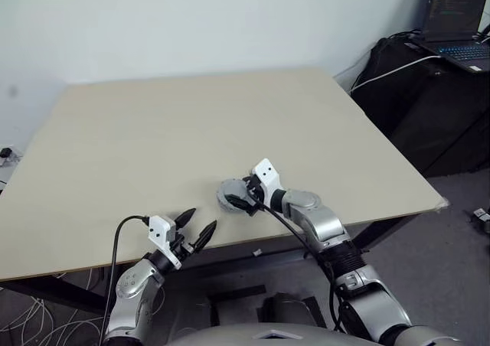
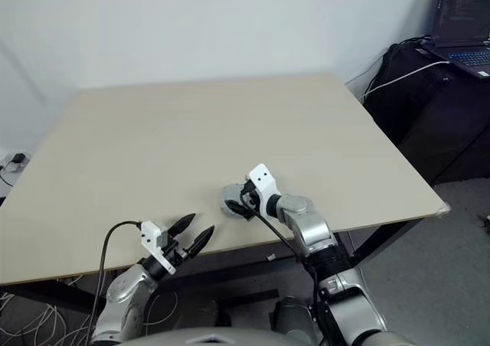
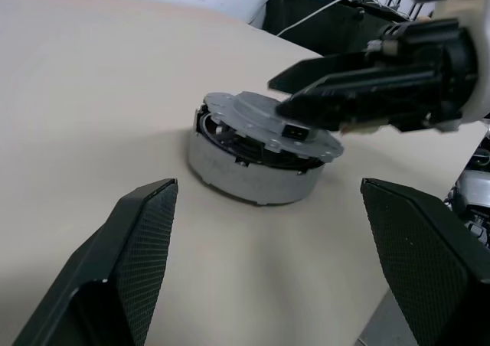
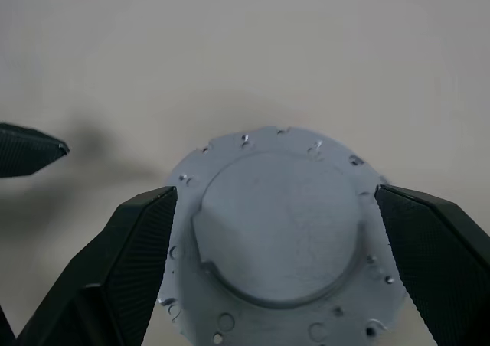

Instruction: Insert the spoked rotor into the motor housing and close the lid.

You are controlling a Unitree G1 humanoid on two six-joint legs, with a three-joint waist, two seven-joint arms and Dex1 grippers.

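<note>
The lid [image 3: 269,124], a silver-grey disc with small holes round its edge and a raised round centre, sits on top of the motor housing [image 3: 253,174], a low grey drum that stands on the bench [image 1: 184,124] near its front edge, a little right of the middle. The disc lies slightly off the drum's rim, so that dark parts inside show beneath its edge on one side. The right hand [image 1: 239,199] reaches in from the right with its forearm low over the bench and its wrist bent toward the left, its fingers [image 4: 126,262] spread wide on either side of the lid without pressing on it; it has hold of nothing. The left hand [image 1: 196,227] hangs at the bench's front edge, left of the housing and apart from it, pointing forward and to the right with its two black fingers [image 3: 130,262] parted and nothing between them. The left wrist view gives the drum's side wall and the gap under the lid, which the right wrist view, looking down on the lid's face, hides. The head views add a laptop [image 1: 459,24] on dark cases at the far right.
</note>
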